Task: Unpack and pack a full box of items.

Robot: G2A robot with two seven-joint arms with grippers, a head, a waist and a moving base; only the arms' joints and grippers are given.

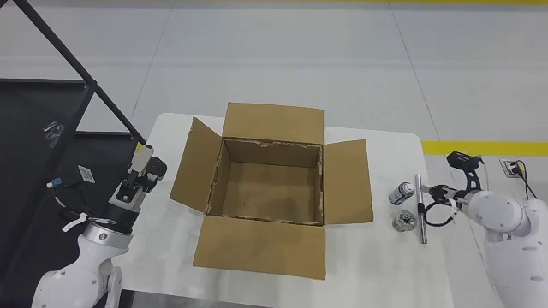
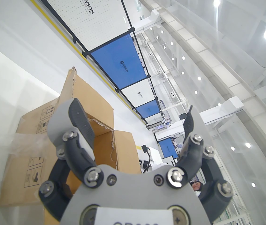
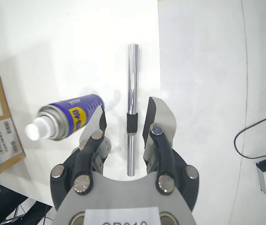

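The white tabletop point(image 1: 377, 150) is being occupied by an open, empty cardboard box point(image 1: 270, 190). The steel rod point(image 3: 132, 90) near the tabletop edge is being bracketed by the open right end effector point(image 3: 126, 115); the left end effector point(image 2: 133, 115) is being held open. Off-centre closing risks the rod being rolled off.

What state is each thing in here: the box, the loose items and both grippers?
cardboard box: open, four flaps spread, nothing inside.
spray can: standing upright on the table.
metal rod: lying flat near the table edge.
round metal part: lying on the table beside the spray can.
right gripper: open, fingers either side of the metal rod, not shut on it.
left gripper: open, holding nothing.
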